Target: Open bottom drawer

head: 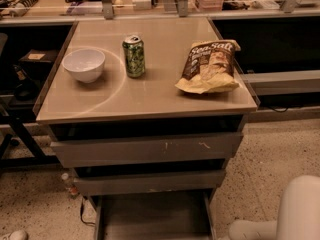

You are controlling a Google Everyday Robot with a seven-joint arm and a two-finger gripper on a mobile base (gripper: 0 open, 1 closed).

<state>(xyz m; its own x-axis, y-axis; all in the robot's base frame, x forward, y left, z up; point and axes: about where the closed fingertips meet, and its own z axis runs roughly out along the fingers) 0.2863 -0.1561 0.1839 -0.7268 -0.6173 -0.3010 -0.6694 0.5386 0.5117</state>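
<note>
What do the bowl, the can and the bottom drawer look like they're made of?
Bowl: white, smooth, probably ceramic or plastic. Can: likely aluminium, silvery rim, green printed wrap. Bottom drawer: matte grey, flat panels, possibly painted metal or laminate. Gripper is out of view; only the white arm shows, lower right.

Bottom drawer (155, 218) open below 2 grey fronts (147, 149); gripper out of view.
</note>
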